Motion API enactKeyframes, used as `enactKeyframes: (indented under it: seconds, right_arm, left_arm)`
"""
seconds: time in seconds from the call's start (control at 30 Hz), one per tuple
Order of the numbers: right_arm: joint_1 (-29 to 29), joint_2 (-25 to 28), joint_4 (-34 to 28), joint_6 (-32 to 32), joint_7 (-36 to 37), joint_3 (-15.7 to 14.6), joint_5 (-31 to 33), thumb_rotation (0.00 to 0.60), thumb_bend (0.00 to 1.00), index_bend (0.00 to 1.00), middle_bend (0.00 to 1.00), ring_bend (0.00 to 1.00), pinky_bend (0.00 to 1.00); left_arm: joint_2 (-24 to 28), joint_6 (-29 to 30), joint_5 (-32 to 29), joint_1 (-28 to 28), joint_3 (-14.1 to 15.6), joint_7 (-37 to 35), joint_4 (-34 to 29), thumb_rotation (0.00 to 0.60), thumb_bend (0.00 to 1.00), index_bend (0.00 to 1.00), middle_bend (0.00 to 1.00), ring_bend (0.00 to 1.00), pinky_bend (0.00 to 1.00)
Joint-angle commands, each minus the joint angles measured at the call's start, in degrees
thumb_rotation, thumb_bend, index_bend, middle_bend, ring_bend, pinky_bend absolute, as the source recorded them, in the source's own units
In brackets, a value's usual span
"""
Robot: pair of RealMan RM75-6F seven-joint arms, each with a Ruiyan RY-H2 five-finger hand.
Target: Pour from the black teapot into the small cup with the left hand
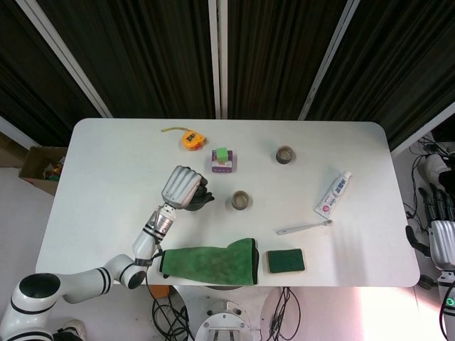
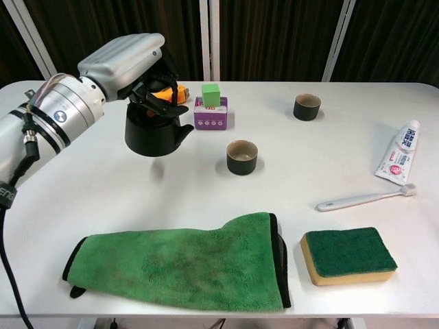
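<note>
My left hand (image 2: pixel 130 62) (image 1: pixel 182 187) grips the black teapot (image 2: pixel 153 130) (image 1: pixel 198 199) by its top handle and holds it in the air above the table, spout toward the right. The small cup (image 2: pixel 241 156) (image 1: pixel 241 200), dark outside and pale inside, stands upright on the table a short way right of the teapot. A second dark cup (image 2: pixel 306 107) (image 1: pixel 286 153) stands farther back right. My right hand (image 1: pixel 442 234) hangs off the table's right edge, holding nothing, fingers pointing forward.
A purple box with a green cube (image 2: pixel 211 108) and an orange tape measure (image 1: pixel 190 139) lie behind the teapot. A green cloth (image 2: pixel 185 260) and a sponge (image 2: pixel 348 255) lie near the front edge. A toothbrush (image 2: pixel 363 199) and toothpaste tube (image 2: pixel 399 152) lie at the right.
</note>
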Motion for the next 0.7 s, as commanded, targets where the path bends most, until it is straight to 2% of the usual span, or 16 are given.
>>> enactKeyframes:
  seconds: [0.03, 0.2, 0.7]
  right_arm:
    - [-0.01, -0.04, 0.19, -0.04, 0.15, -0.01, 0.02, 0.6, 0.33, 0.0, 0.0, 0.0, 0.0]
    - [-0.01, -0.03, 0.36, 0.08, 0.32, -0.02, -0.11, 0.6, 0.33, 0.0, 0.0, 0.0, 0.0]
    - [0.23, -0.12, 0.49, -0.82, -0.04, -0.04, 0.37, 0.6, 0.34, 0.0, 0.0, 0.0, 0.0]
  left_arm:
    - [-0.83, -0.65, -0.22, -0.94, -0.53, 0.71, 0.46, 0.598, 0.22, 1.0, 1.0, 0.94, 0.76]
    - [-2.26, -1.41, -0.45, -2.87, -1.69, 1.88, 2.11, 0.6, 0.22, 1.0, 1.0, 0.94, 0.76]
    - [-6.59, -2.27, -0.83, -6.18, -2.58, 2.84, 6.94, 0.6, 0.23, 1.0, 1.0, 0.94, 0.76]
